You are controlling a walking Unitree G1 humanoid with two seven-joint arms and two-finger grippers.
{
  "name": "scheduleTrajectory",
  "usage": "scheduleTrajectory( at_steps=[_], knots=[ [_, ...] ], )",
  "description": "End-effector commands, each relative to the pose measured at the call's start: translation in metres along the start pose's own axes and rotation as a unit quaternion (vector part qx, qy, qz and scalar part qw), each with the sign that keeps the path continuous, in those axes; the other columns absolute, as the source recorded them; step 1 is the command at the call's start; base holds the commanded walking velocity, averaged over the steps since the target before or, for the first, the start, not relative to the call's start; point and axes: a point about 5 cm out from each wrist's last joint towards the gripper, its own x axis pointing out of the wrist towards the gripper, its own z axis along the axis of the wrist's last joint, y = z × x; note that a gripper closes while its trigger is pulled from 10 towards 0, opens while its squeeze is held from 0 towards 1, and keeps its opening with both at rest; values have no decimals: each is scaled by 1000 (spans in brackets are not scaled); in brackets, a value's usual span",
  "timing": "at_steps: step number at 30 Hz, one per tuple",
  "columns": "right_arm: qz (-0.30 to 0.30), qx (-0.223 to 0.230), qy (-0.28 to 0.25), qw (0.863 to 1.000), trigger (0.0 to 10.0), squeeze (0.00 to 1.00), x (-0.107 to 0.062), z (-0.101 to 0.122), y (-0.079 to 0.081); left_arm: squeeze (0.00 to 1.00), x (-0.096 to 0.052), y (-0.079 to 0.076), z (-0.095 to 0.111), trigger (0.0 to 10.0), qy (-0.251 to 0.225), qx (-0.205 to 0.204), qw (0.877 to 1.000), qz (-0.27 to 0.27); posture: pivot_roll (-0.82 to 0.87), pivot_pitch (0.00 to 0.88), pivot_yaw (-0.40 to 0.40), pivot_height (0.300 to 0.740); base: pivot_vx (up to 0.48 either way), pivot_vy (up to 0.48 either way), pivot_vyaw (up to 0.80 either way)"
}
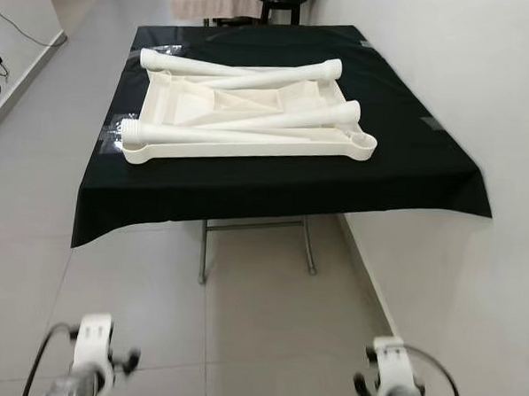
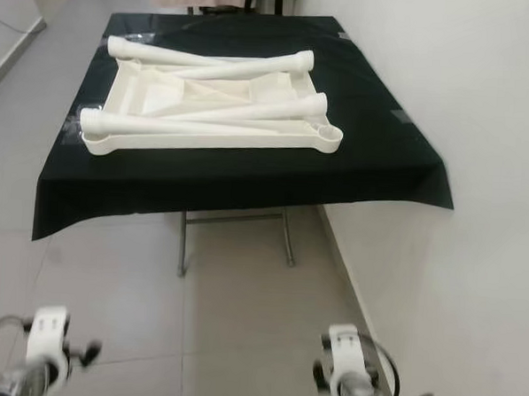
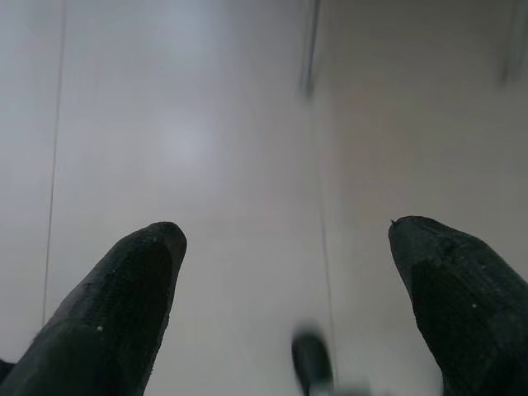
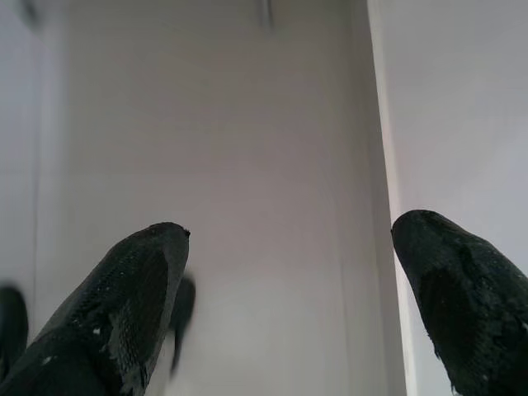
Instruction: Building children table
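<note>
Atop black-draped table: tabletop, four legs; both tools released, low.

Readable text: you have none anywhere in these views.
Cream tabletop and its legs: plain moulded plastic, no brand, label or number for you to read.
Black cloth over the worktop: unprinted.
Wall and floor: no sign or marking legible.

Table legs on upturned tabletop
</note>
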Motion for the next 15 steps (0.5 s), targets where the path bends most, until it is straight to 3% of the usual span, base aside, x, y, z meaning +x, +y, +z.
scheduleTrajectory(
  at_steps=[1,3,5,8,10,11,12,15],
  knots=[
    [10,-5,13,1000,10000,0,-2,-10,3,0,-5,4,-17,10000,25,-5,1000,2,-38,46,-28,740,0,0,0],
    [42,-27,-65,997,10000,0,2,28,5,0,-2,-4,9,10000,-46,10,998,-40,-40,16,-27,740,0,0,0],
    [89,-21,-150,984,10000,0,0,67,7,0,-4,-17,35,10000,-128,27,988,-85,-39,0,-26,740,0,0,0],
    [103,-18,-174,979,10000,0,-2,77,7,0,-7,-23,42,10000,-153,33,983,-99,-38,0,-27,740,0,0,0],
    [122,-9,-218,968,10000,0,-8,92,7,0,-16,-39,54,10000,-196,40,971,-133,-32,0,-29,740,0,0,0],
    [122,-9,-218,968,10000,0,-8,92,7,0,-16,-39,54,10000,-196,40,971,-133,-32,0,-29,740,0,0,0],
    [140,-3,-253,957,10000,0,-15,103,9,0,-25,-52,63,10000,-225,46,961,-154,-25,0,-29,740,0,0,0],
    [152,1,-276,949,10000,0,-20,110,10,0,-32,-61,68,10000,-244,49,954,-169,-25,0,-29,740,0,0,0]
  ],
)
